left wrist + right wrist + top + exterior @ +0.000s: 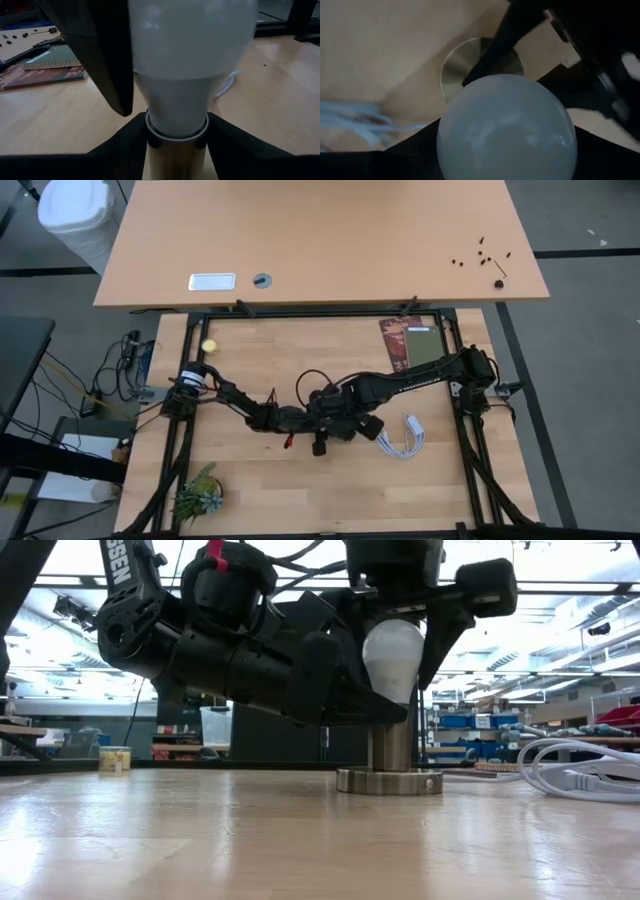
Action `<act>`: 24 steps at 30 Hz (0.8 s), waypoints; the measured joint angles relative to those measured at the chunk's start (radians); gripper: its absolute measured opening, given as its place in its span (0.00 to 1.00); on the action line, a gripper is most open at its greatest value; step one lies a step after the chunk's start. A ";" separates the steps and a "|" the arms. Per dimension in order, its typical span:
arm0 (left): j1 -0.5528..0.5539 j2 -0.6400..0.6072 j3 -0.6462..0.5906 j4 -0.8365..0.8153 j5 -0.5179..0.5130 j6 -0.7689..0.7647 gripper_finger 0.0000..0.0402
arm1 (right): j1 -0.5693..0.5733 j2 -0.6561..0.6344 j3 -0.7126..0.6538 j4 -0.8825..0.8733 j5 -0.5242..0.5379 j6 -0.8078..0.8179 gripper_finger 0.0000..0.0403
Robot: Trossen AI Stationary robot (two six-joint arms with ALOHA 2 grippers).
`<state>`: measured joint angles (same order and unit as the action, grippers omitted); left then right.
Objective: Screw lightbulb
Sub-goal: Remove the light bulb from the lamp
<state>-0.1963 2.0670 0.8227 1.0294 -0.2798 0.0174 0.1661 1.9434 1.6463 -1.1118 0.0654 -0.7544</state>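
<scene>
You see the lightbulb (393, 658) standing upright in the brass socket (390, 768), its long axis vertical, dome up. The right tool (400, 620) pinches the dome from above; the left tool (175, 145) clamps the socket stem. Pale wooden counter (200, 840), workshop behind.

White capital letters run along the left arm (130, 585) in the low view, cut off by the picture's edge; what shows reads roughly "SSEN"; the first letters are out of frame; the book (410, 340) at the table's far right in the high view has a cover with marks too small to read; the small jar (115, 759) far off in the low view carries a label that cannot be made out; no other text, number or sign can be read in any view.
</scene>
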 joint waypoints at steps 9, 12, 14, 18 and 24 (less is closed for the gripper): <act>-0.004 0.000 -0.001 -0.010 -0.001 -0.041 0.45 | 0.000 0.003 0.036 -0.017 0.007 0.214 0.77; -0.008 0.000 -0.001 -0.011 -0.004 -0.048 0.45 | 0.004 0.002 0.071 -0.047 -0.007 0.325 0.87; -0.009 0.000 -0.001 -0.011 -0.004 -0.052 0.45 | 0.013 0.002 0.094 -0.060 -0.007 0.405 0.94; -0.009 0.000 -0.002 -0.011 -0.004 -0.073 0.45 | 0.029 0.002 0.134 -0.087 -0.008 0.670 0.97; -0.009 0.001 -0.002 -0.010 -0.008 -0.079 0.45 | 0.032 0.001 0.140 -0.095 0.018 1.124 0.93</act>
<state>-0.2050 2.0678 0.8211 1.0191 -0.2878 -0.0616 0.1986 1.9446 1.7863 -1.2064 0.0834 0.3698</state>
